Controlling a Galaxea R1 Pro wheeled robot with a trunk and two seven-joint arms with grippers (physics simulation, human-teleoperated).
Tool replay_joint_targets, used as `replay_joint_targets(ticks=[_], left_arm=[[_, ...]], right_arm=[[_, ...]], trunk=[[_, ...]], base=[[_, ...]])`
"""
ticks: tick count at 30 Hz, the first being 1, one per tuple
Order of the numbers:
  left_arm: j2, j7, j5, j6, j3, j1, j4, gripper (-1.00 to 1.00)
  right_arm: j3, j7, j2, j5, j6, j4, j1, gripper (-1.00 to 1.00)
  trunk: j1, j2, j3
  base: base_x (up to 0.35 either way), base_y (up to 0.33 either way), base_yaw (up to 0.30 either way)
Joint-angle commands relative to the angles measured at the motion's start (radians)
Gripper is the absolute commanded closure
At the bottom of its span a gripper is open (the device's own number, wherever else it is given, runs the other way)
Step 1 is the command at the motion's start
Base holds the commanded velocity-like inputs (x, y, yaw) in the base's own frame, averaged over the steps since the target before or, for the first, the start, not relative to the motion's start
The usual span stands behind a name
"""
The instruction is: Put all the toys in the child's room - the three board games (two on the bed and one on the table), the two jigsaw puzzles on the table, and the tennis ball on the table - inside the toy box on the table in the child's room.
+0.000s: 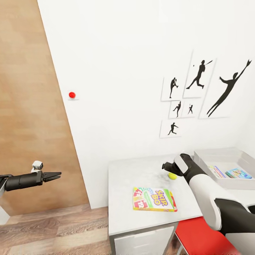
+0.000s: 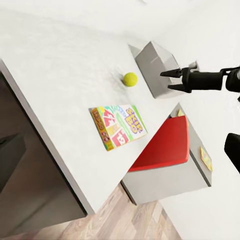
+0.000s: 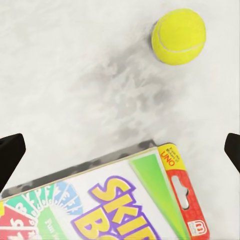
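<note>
Table (image 1: 127, 198): tennis ball (image 1: 172, 176) near its middle, right gripper (image 2: 169, 80) spread wide above it; Skip-Bo box (image 1: 154, 199) flat toward the front edge; toy box (image 1: 212, 156) at the right end, two games inside; left gripper (image 1: 56, 175) off the left side, prongs spread wide, empty

The white board game box (image 1: 154, 199) lying flat on the table (image 1: 127, 212) says "SKIP BO" in big purple-outlined yellow letters, easy to read in the head view and partly in the right wrist view (image 3: 115, 205). Its red edge strip has a small "UNO" at one end. There's a red card on the cover with what looks like "12". Other small print is too blurry.
</note>
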Motion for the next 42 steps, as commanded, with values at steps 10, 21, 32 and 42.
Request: replay_joint_targets(ticks=[10, 21, 32, 42], left_arm=[[0.0, -0.004, -0.002, 0.01, 0.0, 0.0, 0.0, -1.0], [0.0, -0.004, -0.002, 0.01, 0.0, 0.0, 0.0, -1.0], [0.0, -0.004, -0.002, 0.01, 0.0, -0.001, 0.0, -1.0], [0.0, -0.004, -0.002, 0.008, 0.0, -0.001, 0.0, -1.0]], right_arm=[[-0.005, -0.008, 0.001, -0.022, -0.028, -0.001, 0.063, -1.0], [-0.007, 0.017, 0.004, -0.028, -0.038, -0.001, 0.067, -1.0], [-0.013, 0.023, 0.009, -0.031, -0.036, -0.001, 0.068, -1.0], [-0.018, 0.066, 0.005, -0.035, -0.03, -0.003, 0.068, -1.0]], trunk=[[0.001, -0.003, -0.019], [0.001, -0.003, -0.037], [0.001, -0.003, -0.055], [0.001, -0.003, -0.072]], base=[[0.0, 0.0, 0.0], [0.0, 0.0, 0.0], [0.0, 0.0, 0.0], [0.0, 0.0, 0.0]])
